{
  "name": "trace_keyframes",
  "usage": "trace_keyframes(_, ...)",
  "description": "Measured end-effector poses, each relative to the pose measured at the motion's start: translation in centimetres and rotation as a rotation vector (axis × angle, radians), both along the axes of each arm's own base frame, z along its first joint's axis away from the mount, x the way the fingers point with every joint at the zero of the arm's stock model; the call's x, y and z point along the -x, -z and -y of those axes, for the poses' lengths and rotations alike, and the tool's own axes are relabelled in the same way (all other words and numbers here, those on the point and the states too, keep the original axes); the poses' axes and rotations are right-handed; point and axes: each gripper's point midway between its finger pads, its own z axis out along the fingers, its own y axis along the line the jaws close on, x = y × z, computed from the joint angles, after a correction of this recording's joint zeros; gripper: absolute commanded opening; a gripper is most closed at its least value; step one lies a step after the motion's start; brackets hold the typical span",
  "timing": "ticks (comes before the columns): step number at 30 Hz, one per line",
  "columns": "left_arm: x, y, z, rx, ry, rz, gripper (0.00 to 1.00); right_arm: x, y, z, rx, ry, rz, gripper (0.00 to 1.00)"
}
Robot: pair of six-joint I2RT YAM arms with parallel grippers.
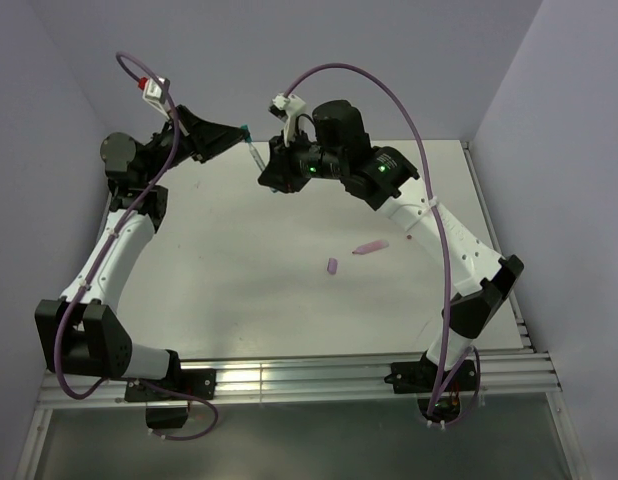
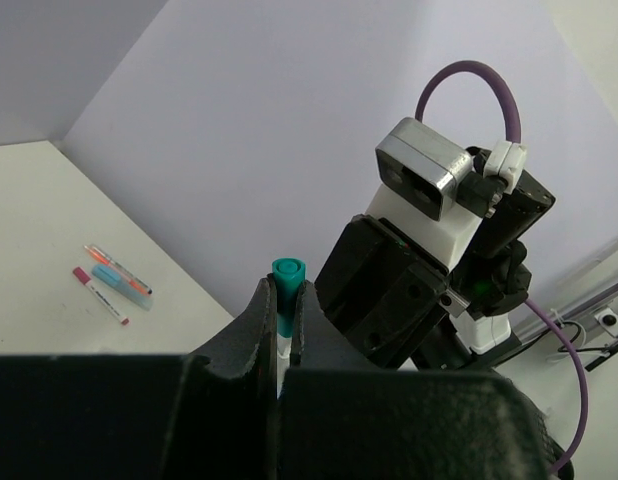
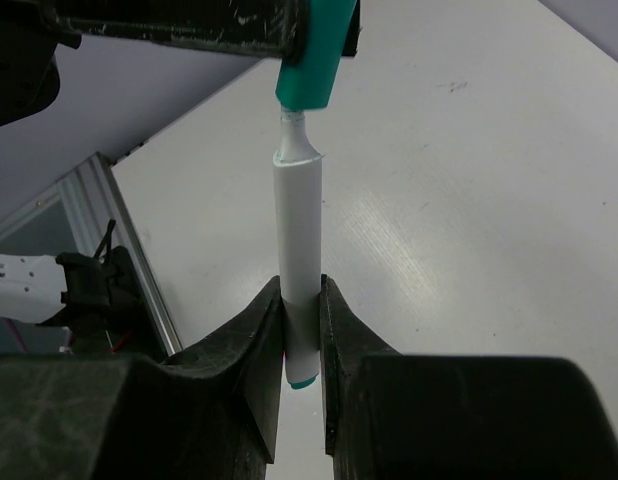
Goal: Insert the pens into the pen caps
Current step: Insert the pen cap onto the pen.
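Observation:
My left gripper is shut on a teal pen cap, whose closed end sticks out past the fingertips. My right gripper is shut on the lower end of a white pen with a teal end plug. The pen points up at the teal cap, and its narrow tip sits right at the cap's open mouth. In the top view the two grippers meet above the table's far left, with the cap and pen in line between the left gripper and the right gripper.
A pink pen and a lilac cap lie on the white table near its middle. Capped pens lie together toward the right wall. A metal rail edges the table.

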Motion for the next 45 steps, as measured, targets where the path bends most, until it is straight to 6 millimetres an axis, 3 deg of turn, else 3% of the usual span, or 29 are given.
trace_keyframes(10,-0.2,0.9,0.8,-0.007,-0.034,0.002,0.00,-1.0,0.0,0.1,0.001,0.064,-0.021,0.00)
trace_keyframes(15,-1.6,0.1,0.9,-0.038,-0.119,0.043,0.00,-2.4,-0.9,-0.3,-0.020,0.131,-0.034,0.00)
trace_keyframes(20,-1.8,-0.6,0.9,-0.027,-0.152,0.114,0.00,-2.6,-1.8,-0.6,-0.046,0.131,-0.043,0.00)
trace_keyframes(28,0.6,-1.3,0.7,0.007,-0.124,0.250,0.00,-0.6,-2.3,-1.2,-0.078,-0.033,-0.065,0.00)
trace_keyframes(40,6.0,-4.0,0.8,0.059,-0.014,0.417,0.00,3.7,-5.1,-0.2,-0.158,-0.336,-0.003,0.00)
trace_keyframes(45,6.5,-4.0,0.7,0.080,-0.006,0.412,0.17,4.4,-5.3,-0.3,-0.170,-0.373,-0.017,0.00)
